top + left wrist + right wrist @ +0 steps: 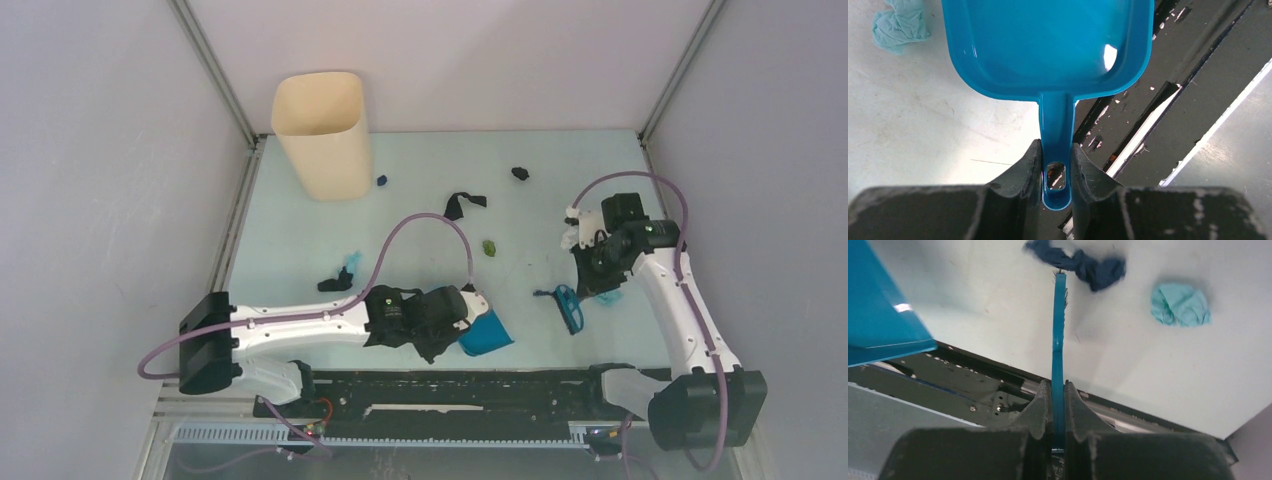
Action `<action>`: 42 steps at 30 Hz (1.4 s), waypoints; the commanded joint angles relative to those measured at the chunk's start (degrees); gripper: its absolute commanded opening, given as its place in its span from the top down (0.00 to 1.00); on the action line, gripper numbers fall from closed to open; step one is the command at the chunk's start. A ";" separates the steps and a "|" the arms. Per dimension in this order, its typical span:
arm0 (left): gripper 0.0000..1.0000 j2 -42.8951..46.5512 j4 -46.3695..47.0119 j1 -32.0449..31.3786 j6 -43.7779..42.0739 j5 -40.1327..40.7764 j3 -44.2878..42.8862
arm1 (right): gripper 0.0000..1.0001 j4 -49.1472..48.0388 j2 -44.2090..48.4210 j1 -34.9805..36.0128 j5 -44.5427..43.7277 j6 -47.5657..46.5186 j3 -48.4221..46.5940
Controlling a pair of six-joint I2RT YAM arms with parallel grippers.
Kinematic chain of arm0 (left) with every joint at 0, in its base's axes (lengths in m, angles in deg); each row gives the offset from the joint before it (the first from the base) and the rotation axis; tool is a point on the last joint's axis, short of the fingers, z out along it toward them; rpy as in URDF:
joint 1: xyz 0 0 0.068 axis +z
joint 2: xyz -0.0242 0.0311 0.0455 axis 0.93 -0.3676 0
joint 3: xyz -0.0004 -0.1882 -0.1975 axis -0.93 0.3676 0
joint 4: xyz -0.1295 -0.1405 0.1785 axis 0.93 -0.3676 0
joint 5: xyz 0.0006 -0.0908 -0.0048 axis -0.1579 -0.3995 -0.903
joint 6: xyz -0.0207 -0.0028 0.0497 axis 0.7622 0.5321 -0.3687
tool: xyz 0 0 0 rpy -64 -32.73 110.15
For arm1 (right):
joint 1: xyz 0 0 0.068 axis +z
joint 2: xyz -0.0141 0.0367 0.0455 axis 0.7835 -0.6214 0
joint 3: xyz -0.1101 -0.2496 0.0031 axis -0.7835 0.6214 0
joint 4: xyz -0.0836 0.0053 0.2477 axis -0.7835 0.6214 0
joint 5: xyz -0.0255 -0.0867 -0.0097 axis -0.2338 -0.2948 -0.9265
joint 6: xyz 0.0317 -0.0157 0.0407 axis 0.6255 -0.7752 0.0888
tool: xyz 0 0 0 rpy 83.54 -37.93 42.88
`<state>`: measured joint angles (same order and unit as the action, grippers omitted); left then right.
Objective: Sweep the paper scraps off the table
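My left gripper (466, 308) is shut on the handle (1056, 145) of the blue dustpan (487, 335), held at the table's near edge; the pan (1048, 45) is empty. My right gripper (592, 285) is shut on the blue hand brush (568, 306), seen edge-on in the right wrist view (1058, 330). The brush tip is beside a dark blue scrap (1078, 262), with a light blue scrap (1180, 304) close by. More scraps lie on the pale green table (420, 150): black ones (520, 172) (463, 203) (335, 281), dark blue (381, 180), green (490, 246), light blue (350, 262).
A beige bin (322, 135) stands at the far left of the table. The black base rail (450, 395) runs along the near edge under the dustpan. Grey walls and metal frame posts enclose the table on three sides.
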<state>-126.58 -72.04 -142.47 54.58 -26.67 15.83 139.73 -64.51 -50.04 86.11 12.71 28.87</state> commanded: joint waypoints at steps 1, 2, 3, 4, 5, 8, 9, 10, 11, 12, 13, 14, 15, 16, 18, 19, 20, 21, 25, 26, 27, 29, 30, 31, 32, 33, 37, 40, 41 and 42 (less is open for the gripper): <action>1.00 -0.99 0.99 0.79 -1.56 -2.15 -0.58 | 1.00 0.83 -0.96 1.05 4.36 0.98 -7.30; 1.00 -1.28 0.93 0.82 -1.64 -2.25 -0.58 | 1.00 1.81 -1.82 0.98 3.08 0.35 -9.40; 1.00 -1.56 0.92 0.85 -1.69 -2.39 -0.55 | 1.00 2.54 -2.75 0.28 1.54 -0.83 -11.77; 1.00 -1.76 0.91 0.85 -1.84 -2.63 -0.49 | 1.00 2.58 -3.55 -0.79 0.26 -2.00 -13.91; 1.00 -1.94 0.95 0.83 -1.94 -2.93 -0.51 | 1.00 1.85 -4.21 -2.69 -0.99 -3.52 -15.72; 1.00 -2.83 1.17 0.83 -3.08 -5.08 -0.79 | 1.00 -1.41 -7.54 -7.44 -2.48 -9.22 -24.48; 1.00 -3.25 1.09 0.83 -3.43 -6.14 -0.93 | 1.00 -1.82 -9.84 -8.50 -3.40 -10.73 -29.04; 1.00 -3.67 1.02 0.83 -3.49 -6.73 -1.06 | 1.00 -2.20 -12.76 -8.91 -5.66 -12.45 -33.20; 1.00 -4.14 0.76 0.88 -3.54 -7.25 -1.33 | 1.00 -3.34 -16.44 -9.07 -8.74 -14.29 -36.92; 1.00 -4.50 0.43 0.83 -3.62 -7.36 -1.63 | 1.00 -4.34 -19.40 -9.14 -12.25 -15.73 -39.77; 1.00 -4.77 -0.05 0.88 -3.73 -7.19 -1.80 | 1.00 -5.29 -22.22 -9.39 -15.30 -17.07 -42.73; 1.00 -4.85 -0.29 0.83 -3.90 -6.87 -1.87 | 1.00 -6.38 -24.99 -9.61 -18.92 -17.88 -44.73; 1.00 -4.78 -0.46 0.86 -4.03 -6.39 -1.86 | 1.00 -7.23 -27.80 -9.89 -20.83 -18.34 -46.49; 1.00 -4.55 -0.50 0.83 -4.10 -5.89 -1.74 | 1.00 -8.21 -30.38 -10.47 -22.41 -18.68 -47.85; 1.00 -4.15 -0.57 0.84 -4.24 -5.09 -1.32 | 1.00 -11.01 -34.71 -11.03 -25.59 -19.62 -49.23; 1.00 -4.04 -0.56 0.87 -4.28 -4.99 -1.26 | 1.00 -12.92 -36.44 -11.38 -27.06 -20.14 -49.23; 1.00 -4.03 -0.64 0.83 -4.33 -4.81 -1.28 | 1.00 -14.60 -38.19 -11.69 -28.06 -20.56 -49.14; 1.00 -4.06 -0.72 0.83 -4.37 -4.70 -1.38 | 1.00 -15.96 -39.95 -12.06 -28.69 -20.61 -49.28; 1.00 -4.40 -0.87 0.85 -4.58 -5.29 -1.64 | 1.00 -14.78 -47.59 -13.60 -28.30 -17.23 -54.16; 1.00 -4.65 -0.90 0.83 -4.57 -5.49 -1.62 | 1.00 -14.32 -49.05 -13.60 -28.02 -16.98 -54.85; 1.00 -4.97 -1.07 0.92 -4.55 -5.62 -1.72 | 1.00 -14.36 -50.12 -13.46 -27.52 -17.31 -54.56; 1.00 -5.69 -1.35 0.84 -4.55 -5.83 -1.82 | 1.00 -15.07 -51.03 -12.81 -27.10 -17.61 -52.96; 1.00 -5.84 -1.38 0.88 -4.55 -6.15 -1.91 | 1.00 -14.82 -51.16 -12.57 -26.18 -17.32 -52.25; 1.00 -5.92 -1.38 0.85 -4.49 -6.25 -1.81 | 1.00 -14.58 -51.13 -12.27 -24.72 -16.23 -51.50; 1.00 -5.94 -1.44 0.83 -4.47 -6.24 -1.77 | 1.00 -14.10 -50.92 -12.00 -23.26 -15.03 -50.58; 1.00 -5.89 -1.31 0.89 -4.46 -6.27 -1.73 | 1.00 -13.55 -50.52 -11.55 -21.41 -14.04 -48.81; 1.00 -6.25 -1.32 0.90 -4.13 -5.89 -1.61 | 1.00 -13.99 -45.90 -7.70 -16.76 -12.78 -39.44; 1.00 -6.60 -1.49 0.88 -4.03 -5.70 -1.68 | 1.00 -14.71 -39.92 -4.80 -14.26 -11.29 -31.88; 1.00 -6.61 -1.47 0.86 -3.98 -5.83 -1.79 | 1.00 -13.98 -37.81 -3.97 -12.95 -10.56 -30.26; 1.00 -6.58 -1.58 0.91 -3.96 -6.01 -1.77 | 1.00 -12.64 -35.84 -3.21 -11.68 -9.78 -28.80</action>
<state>-133.08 -73.60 -141.77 51.18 -32.39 15.76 123.51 -110.27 -56.38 66.06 -1.69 -5.17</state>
